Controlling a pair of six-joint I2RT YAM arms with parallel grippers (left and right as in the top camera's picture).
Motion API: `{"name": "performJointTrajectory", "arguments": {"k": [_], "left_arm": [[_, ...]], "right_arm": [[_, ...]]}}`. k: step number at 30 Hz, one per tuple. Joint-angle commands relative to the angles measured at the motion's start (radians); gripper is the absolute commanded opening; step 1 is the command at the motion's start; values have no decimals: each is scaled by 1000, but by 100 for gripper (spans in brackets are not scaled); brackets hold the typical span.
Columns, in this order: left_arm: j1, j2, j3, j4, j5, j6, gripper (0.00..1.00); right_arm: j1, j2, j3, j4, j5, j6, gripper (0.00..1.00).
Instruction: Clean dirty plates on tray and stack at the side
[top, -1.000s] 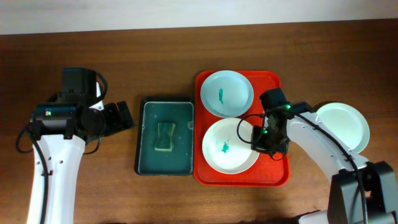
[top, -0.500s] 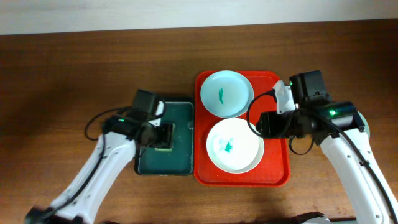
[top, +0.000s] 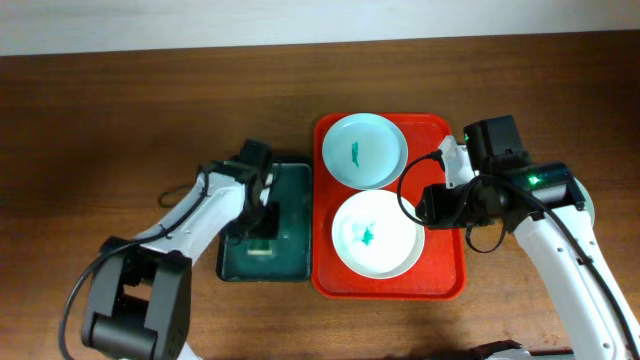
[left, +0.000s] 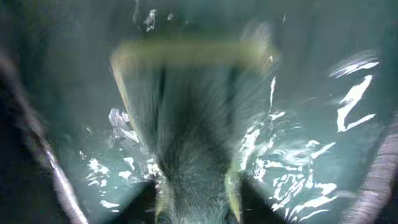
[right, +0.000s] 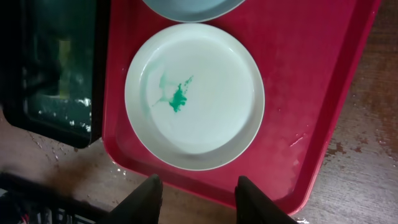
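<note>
Two pale plates lie on the red tray (top: 442, 270). The far plate (top: 365, 150) and the near plate (top: 375, 235) each carry a teal-green smear (right: 177, 98). My right gripper (right: 200, 202) hovers open over the tray's right side, just off the near plate (right: 194, 96), with nothing between its fingers. In the overhead view this right gripper (top: 440, 205) sits at the near plate's right side. My left gripper (top: 262, 225) is down in the dark green tray (top: 290, 180). Its fingers press both sides of the blurred yellow-green sponge (left: 193, 112), which narrows between them.
The dark green tray (right: 59, 62) holds wet, glinting water and stands directly left of the red tray (right: 311, 93). Bare brown wooden table (top: 120, 100) surrounds both trays. My right arm covers the table area right of the red tray.
My left arm swung in from the far left into the green tray and its jaws closed in on the sponge. My right gripper left the near plate's rim, rose and opened.
</note>
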Motion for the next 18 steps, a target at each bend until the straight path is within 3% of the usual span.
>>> {"name": "performJointTrajectory", "arguments": {"k": [1,5,7,9,11,12,16,17,18], "left_arm": [[-2,-38,95,26,3,13,69],[-2,-23,22,117,-57,13,62],[-2,-3,-35,169,-56,12,43],[-2,38,-66,187,-61,13,38],[-2,80,-67,217,-68,13,6],[-2,80,-65,220,-68,13,0],[-2,62,56,106,-56,12,0],[-2,54,118,41,-39,12,13],[-2,48,171,-21,-22,12,33]], "right_arm": [[-1,2,8,-1,-5,-6,40],[-1,2,8,-1,-5,-6,40],[-1,2,8,-1,-5,-6,39],[-1,2,8,-1,-5,-6,35],[-1,2,8,-3,-5,-6,33],[-1,2,8,-5,-5,-6,33],[-1,2,8,-8,-5,-7,33],[-1,2,8,-11,-5,-7,33],[-1,2,8,-13,-5,-7,33]]}}
